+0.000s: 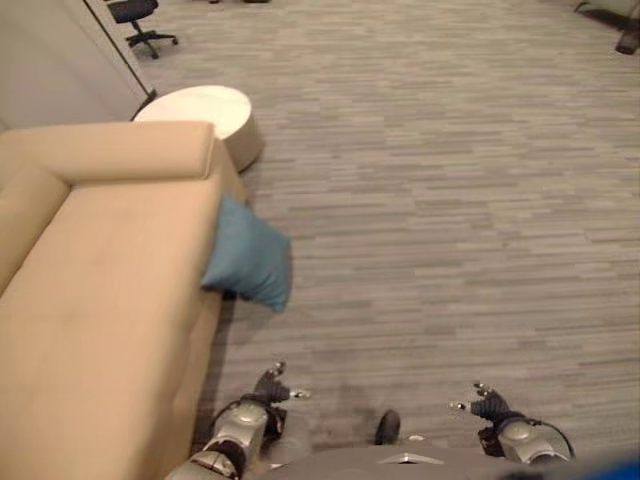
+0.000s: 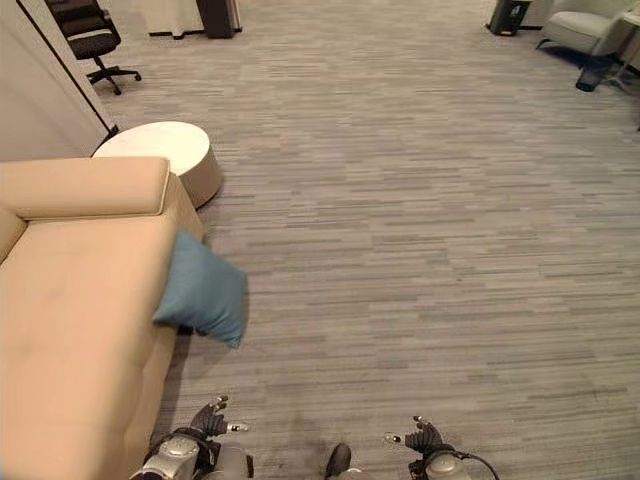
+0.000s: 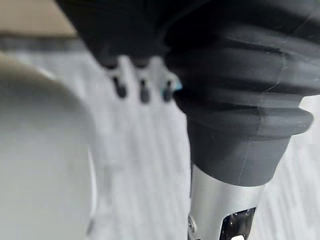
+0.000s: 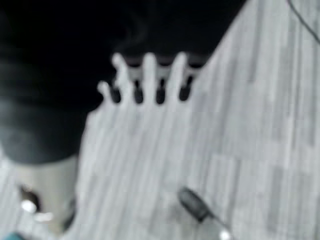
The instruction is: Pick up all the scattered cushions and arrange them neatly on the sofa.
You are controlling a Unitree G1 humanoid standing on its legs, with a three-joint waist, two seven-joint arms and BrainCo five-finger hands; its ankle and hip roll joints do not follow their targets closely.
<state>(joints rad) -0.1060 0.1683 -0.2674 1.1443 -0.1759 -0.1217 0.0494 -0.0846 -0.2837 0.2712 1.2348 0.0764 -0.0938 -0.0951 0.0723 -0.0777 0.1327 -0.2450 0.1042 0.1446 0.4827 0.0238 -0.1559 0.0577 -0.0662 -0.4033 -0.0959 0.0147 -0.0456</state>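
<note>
Blue cushion's leaning right against that sofa edge

Left to right: beige sofa [image 1: 100,300], blue cushion [image 1: 250,255] leaning against its front edge and standing on the carpet, left hand [image 1: 272,388] and right hand [image 1: 487,402] both relaxed and empty (low down). A one-sided grab could knock it over.

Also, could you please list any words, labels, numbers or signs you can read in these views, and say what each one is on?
None: no readable text stands anywhere in these views.
The blue cushion, the beige sofa and the round white table are plain.
The office chair and the dark bin at the far side are too small to show any print.
</note>
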